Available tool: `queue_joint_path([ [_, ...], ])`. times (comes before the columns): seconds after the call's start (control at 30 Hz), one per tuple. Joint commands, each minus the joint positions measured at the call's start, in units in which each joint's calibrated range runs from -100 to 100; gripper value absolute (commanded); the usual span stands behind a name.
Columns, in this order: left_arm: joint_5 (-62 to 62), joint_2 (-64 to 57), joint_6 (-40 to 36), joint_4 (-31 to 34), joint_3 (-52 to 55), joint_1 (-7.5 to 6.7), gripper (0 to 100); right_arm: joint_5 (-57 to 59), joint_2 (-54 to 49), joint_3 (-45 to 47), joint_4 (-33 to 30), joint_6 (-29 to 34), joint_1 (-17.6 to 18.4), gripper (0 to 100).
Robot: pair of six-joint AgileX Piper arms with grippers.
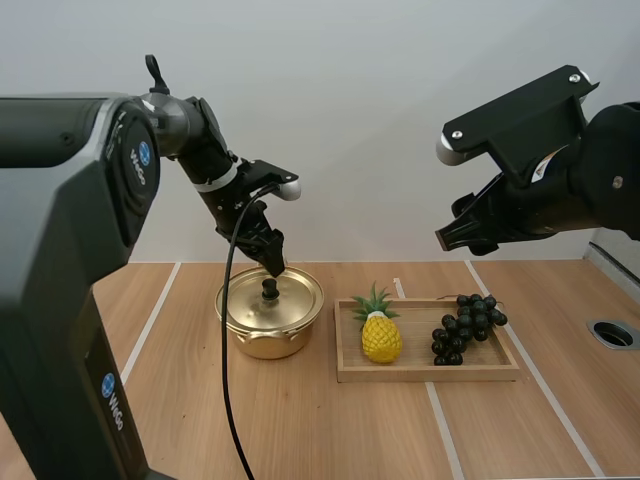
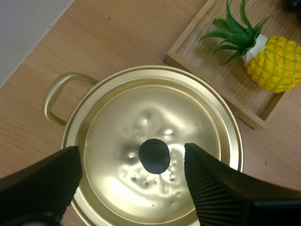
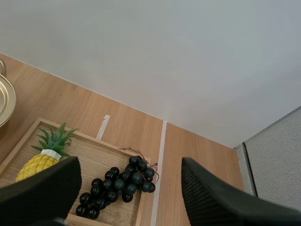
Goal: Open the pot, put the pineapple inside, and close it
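- Your left gripper (image 2: 132, 154), fingers (image 2: 42, 183) spread, is hovering over the knob (image 2: 154, 156) on the lid (image 2: 117, 127); be centring before closing.
- Your right gripper (image 3: 130, 164) is hanging, fingers apart, above the tray (image 1: 430, 374).

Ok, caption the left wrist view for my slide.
Open left hand hovering over the closed pot; pineapple waiting on the tray.

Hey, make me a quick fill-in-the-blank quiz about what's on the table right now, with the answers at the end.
1. The gold pot is closed by its ____.
2. The open left hand hovers over the pot's black ____.
3. The pineapple shares the wooden tray with a bunch of dark ____.
Answers: lid; knob; grapes.
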Motion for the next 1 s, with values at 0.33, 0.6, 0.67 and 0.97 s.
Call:
queue_joint_path([
  [0.33,0.13,2.99,0.14,1.21,-0.61,-0.11,100,-0.26,1.53,-0.60,0.16,-0.55,-0.19,100],
  [0.6,0.13,4.64,0.14,2.01,-0.61,-0.11,100,-0.26,1.53,-0.60,0.16,-0.55,-0.19,100],
  [0.67,0.13,5.06,0.14,2.01,-0.61,-0.11,100,-0.26,1.53,-0.60,0.16,-0.55,-0.19,100],
  [0.97,0.13,6.63,1.25,-0.46,-0.61,-0.11,100,-0.26,1.53,-0.60,0.16,-0.55,-0.19,100],
])
